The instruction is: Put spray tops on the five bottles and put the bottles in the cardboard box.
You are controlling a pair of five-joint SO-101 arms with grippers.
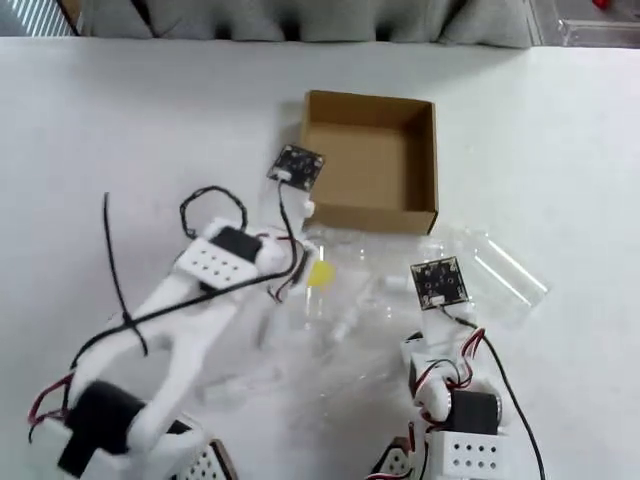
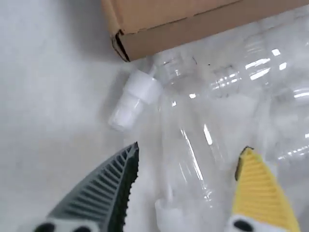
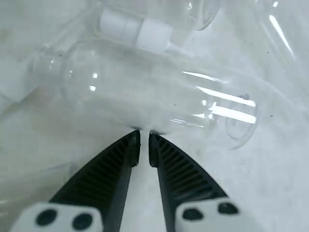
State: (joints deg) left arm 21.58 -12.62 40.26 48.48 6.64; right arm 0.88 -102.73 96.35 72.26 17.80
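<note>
- your l claw [image 2: 190, 147]: grey + yellow fingers wide apart, one on each side of a clear bottle [image 2: 193, 159] lying on the table [image 2: 43, 96]; not clamped on it.
- white spray top [image 2: 133, 100] lies loose on the table just beside that bottle's neck, near a corner of the cardboard box [image 2: 193, 24].
- your r claw [image 3: 144, 136]: black fingers nearly together, slim gap, nothing btwn them; tips right at the side of a 2nd clear bottle [image 3: 145, 87] lying on its side.
- other spray top [image 3: 135, 31] lies beyond the 2nd clear bottle; can't tell if it's fitted on a bottle.
- high view: box upright, open top; more bottles [image 1: 500, 268] lie on the table in front of the box, outside it.
</note>
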